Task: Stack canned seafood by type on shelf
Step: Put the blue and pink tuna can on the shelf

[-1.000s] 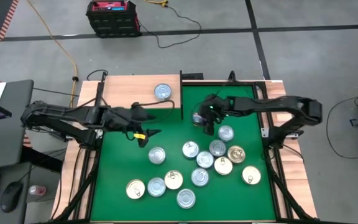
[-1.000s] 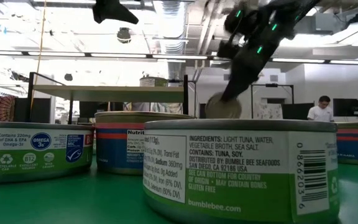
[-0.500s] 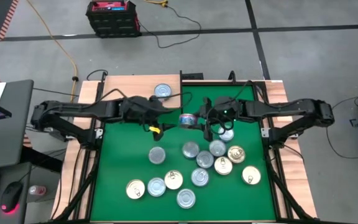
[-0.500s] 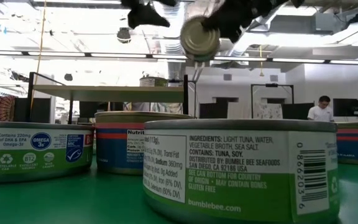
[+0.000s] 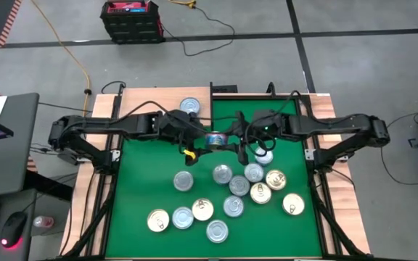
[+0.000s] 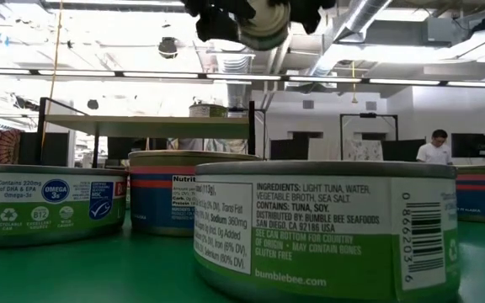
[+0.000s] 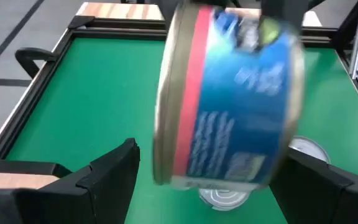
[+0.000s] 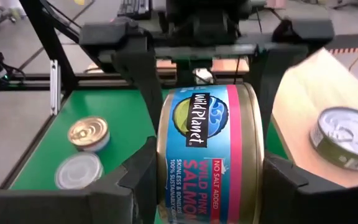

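Canned seafood is mostly unsorted: one blue-and-red salmon tin (image 5: 216, 139) is held in the air above the far part of the green mat (image 5: 140, 192), clamped on edge between the fingers of the right gripper (image 8: 204, 180). The left gripper (image 7: 207, 180) is brought up to the same tin from the opposite side, its fingers spread wide on either side of it and not seen to be pressing on it, so a handover between the arms is judged to be under way. On the shelf (image 5: 158, 101), the pale board at the far left of the mat, a single silver-lidded tin (image 5: 189, 107) has been placed. About a dozen loose tins (image 5: 231, 187) are left scattered flat on the mat, so most of the task remains.
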Robot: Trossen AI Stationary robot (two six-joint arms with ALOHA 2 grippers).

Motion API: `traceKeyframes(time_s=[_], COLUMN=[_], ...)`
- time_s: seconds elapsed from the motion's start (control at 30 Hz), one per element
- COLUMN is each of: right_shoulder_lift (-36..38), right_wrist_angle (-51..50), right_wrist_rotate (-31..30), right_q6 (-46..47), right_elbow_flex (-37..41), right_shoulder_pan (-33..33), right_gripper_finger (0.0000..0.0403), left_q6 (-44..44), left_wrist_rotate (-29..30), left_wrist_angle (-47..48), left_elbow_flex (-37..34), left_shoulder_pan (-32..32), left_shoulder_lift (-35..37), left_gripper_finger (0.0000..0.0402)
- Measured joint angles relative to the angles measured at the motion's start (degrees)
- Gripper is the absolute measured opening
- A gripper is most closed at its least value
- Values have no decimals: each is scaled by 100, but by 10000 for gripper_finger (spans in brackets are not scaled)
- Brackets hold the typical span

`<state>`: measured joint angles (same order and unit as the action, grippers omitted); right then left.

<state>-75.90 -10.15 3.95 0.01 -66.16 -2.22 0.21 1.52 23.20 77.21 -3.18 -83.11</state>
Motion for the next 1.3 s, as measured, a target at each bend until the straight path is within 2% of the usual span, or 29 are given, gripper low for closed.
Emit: traceKeyframes(time_s=[0.17, 0.43, 0.7, 0.87, 1.03, 1.17, 1.3], right_shoulder_lift=[-13, -19, -5, 217, 579, 770, 749], right_wrist_angle=[3, 34, 77, 181, -221, -639, -657], right_wrist_rotate=[2, 104, 200, 201, -356, -885, -988], right_q6=[-27, 41, 517, 590, 453, 420, 405], right_elbow_flex=[-109, -113, -120, -120, -126, -124, -124], right_shoulder_pan=[-4, 37, -91, -156, -337, -480, -586], right_gripper_finger=[218, 225, 274, 306, 316, 314, 311], left_q6=[-7, 28, -4, 14, 145, 24, -19], left_wrist_rotate=[-127, -100, 85, 398, 1238, 2412, 3748], left_wrist_angle=[-95, -475, -394, 48, 1004, 2224, 3171], left_elbow_flex=[0, 0, -4, -7, -7, -7, -75], left_shoulder_pan=[23, 77, 70, 79, 56, -57, -255], left_shoulder_lift=[-4, -2, -1, 271, 835, 1288, 1530], left_gripper_finger=[296, 179, 177, 177, 178, 183, 182])
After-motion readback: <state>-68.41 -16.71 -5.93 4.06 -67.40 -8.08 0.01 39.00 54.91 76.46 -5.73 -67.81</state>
